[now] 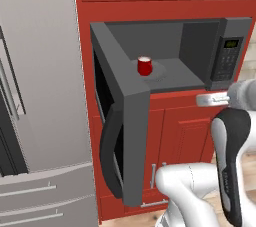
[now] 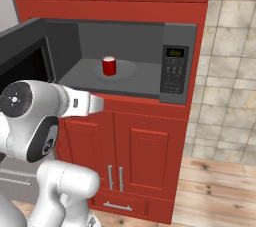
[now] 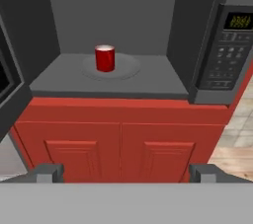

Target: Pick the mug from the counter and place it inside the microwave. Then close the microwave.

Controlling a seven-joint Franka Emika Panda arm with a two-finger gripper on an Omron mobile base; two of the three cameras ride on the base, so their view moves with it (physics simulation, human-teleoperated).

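The mug (image 3: 105,58) stands inside the microwave (image 3: 225,45); its door (image 1: 127,136) hangs open to the left of the fingers (image 3: 49,172), which are spread apart and empty.

The small red mug (image 3: 105,58) stands upright on the open microwave's (image 3: 118,77) turntable, well ahead of the fingers (image 3: 47,172).

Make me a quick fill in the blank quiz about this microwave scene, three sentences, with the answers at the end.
1. The red mug stands on the round plate inside the ____.
2. The microwave door is swung ____.
3. The gripper is empty, its jaws ____, back from the cavity.

Answers: microwave; open; open
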